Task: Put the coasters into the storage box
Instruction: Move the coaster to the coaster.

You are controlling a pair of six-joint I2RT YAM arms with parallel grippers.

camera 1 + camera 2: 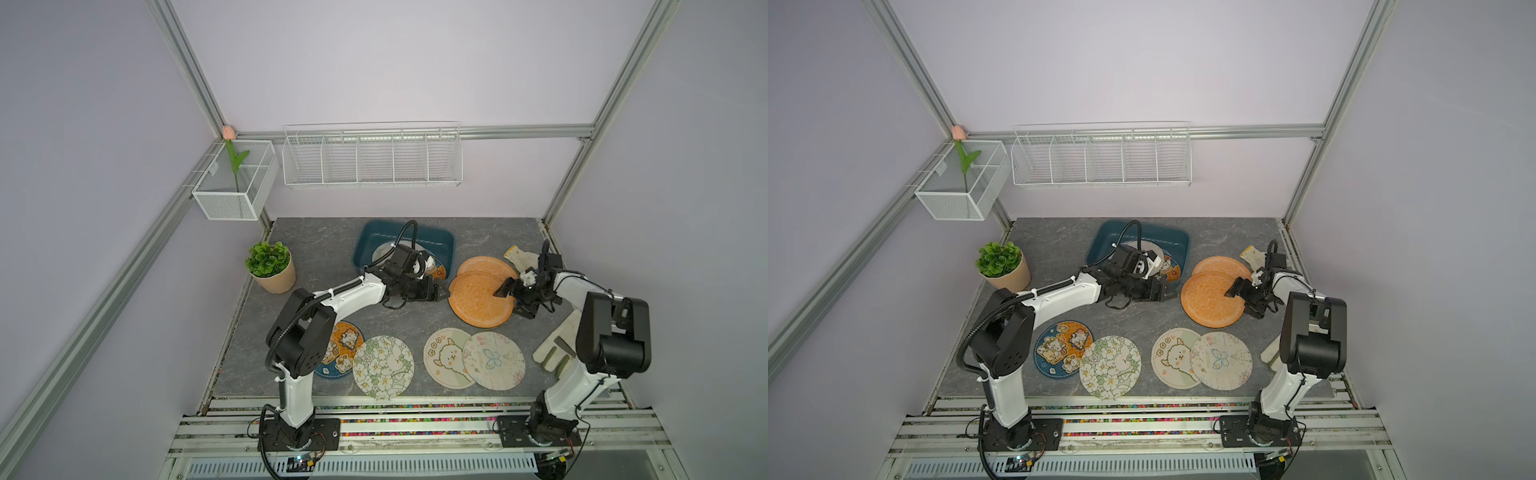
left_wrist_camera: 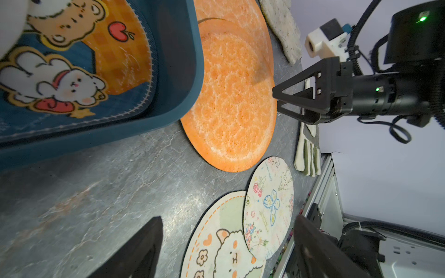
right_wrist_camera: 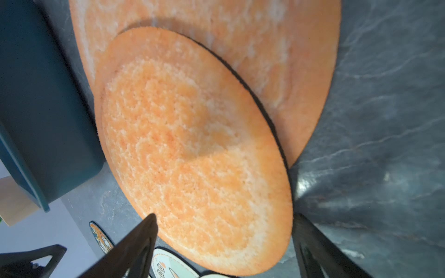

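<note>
**Both grippers open, no coaster held**

Left arm: it reaches forward from its base with the forearm angled inward and the wrist over the near right corner of the storage box. The left gripper points toward the right arm, low over bare table between the box and the front orange coaster. Its jaws are spread and empty.

Right arm: the forearm is folded inward and tilted down. The right gripper sits at the front orange coaster's right rim. In the right wrist view one finger is over the disc and the other is past its edge. The jaws are wide apart with nothing clamped. Whether they touch the coaster cannot be told.

Coasters: the front orange coaster overlaps the rear orange coaster. A cartoon-animal coaster lies inside the box. The floral coaster and the butterfly coaster lie near the table's front edge.
</note>
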